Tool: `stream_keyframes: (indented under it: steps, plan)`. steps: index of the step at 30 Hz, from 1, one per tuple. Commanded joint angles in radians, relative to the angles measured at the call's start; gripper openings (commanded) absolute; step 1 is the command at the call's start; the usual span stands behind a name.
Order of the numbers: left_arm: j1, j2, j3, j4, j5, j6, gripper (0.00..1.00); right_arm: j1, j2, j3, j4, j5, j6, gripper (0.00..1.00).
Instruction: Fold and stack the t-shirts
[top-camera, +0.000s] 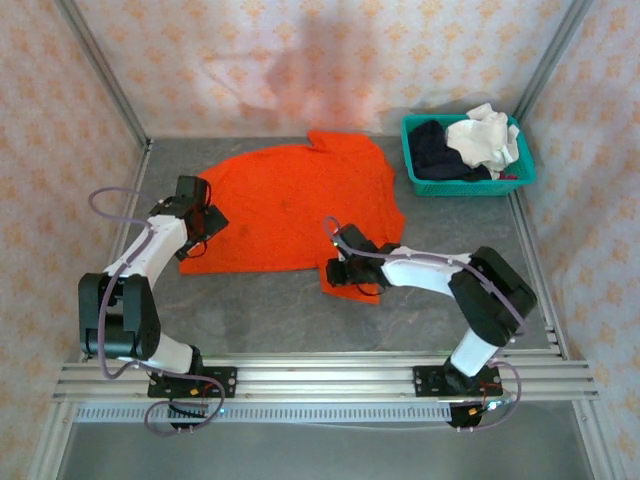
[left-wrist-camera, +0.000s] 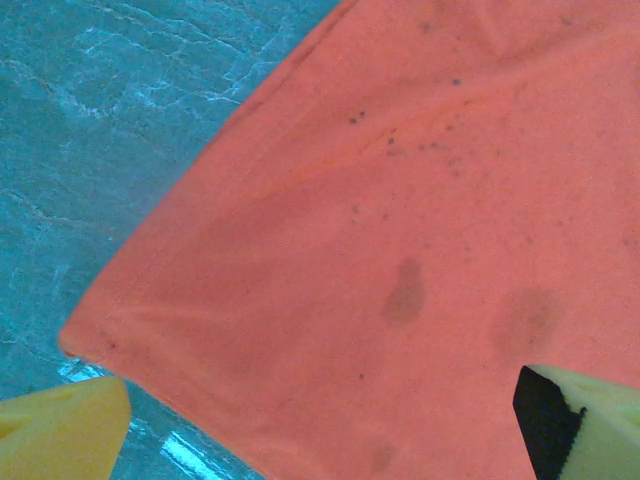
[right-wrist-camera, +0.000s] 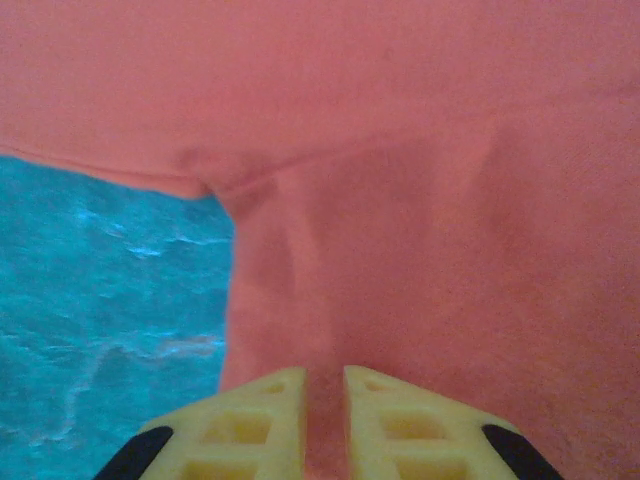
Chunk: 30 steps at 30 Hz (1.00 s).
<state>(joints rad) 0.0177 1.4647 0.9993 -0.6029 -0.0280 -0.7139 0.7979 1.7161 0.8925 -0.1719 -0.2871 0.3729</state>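
A large orange t-shirt (top-camera: 290, 205) lies spread flat on the grey table. My left gripper (top-camera: 205, 228) hovers over its near-left corner. In the left wrist view that gripper (left-wrist-camera: 325, 440) is wide open, its yellow fingertips (left-wrist-camera: 62, 435) on either side of the orange cloth (left-wrist-camera: 400, 230) without gripping it. My right gripper (top-camera: 345, 275) is at the flap of the shirt that sticks out at the near right. In the right wrist view the gripper (right-wrist-camera: 325, 420) is slightly open over the orange cloth (right-wrist-camera: 420, 200). A white t-shirt (top-camera: 485, 138) and a dark navy t-shirt (top-camera: 435, 148) lie bundled in the basket.
The teal mesh basket (top-camera: 467, 184) stands at the far right corner of the table (top-camera: 270, 310). Patterned walls and metal posts close in the back and sides. An aluminium rail (top-camera: 320, 378) with both arm bases runs along the near edge.
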Motion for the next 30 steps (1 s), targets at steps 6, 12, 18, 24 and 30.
stream_keyframes:
  steps: [6, 12, 18, 24, 30]
  plan:
    - [0.011, -0.048, -0.031, 0.026, -0.042, -0.013, 1.0, 0.075, 0.096, 0.082, -0.065, 0.004, -0.003, 0.14]
    - [0.013, -0.046, -0.037, 0.028, -0.034, -0.012, 1.0, 0.102, 0.116, 0.161, -0.094, -0.008, -0.03, 0.24]
    - [0.014, -0.07, -0.064, 0.025, -0.048, -0.02, 1.0, 0.103, -0.071, 0.086, -0.063, 0.089, -0.024, 0.59]
    - [0.04, -0.113, -0.14, 0.037, -0.057, -0.061, 1.0, 0.073, -0.282, -0.068, -0.038, 0.248, 0.081, 0.86]
    - [0.087, -0.152, -0.243, 0.103, -0.038, -0.105, 0.95, 0.017, -0.422, -0.193, -0.026, 0.243, 0.202, 0.94]
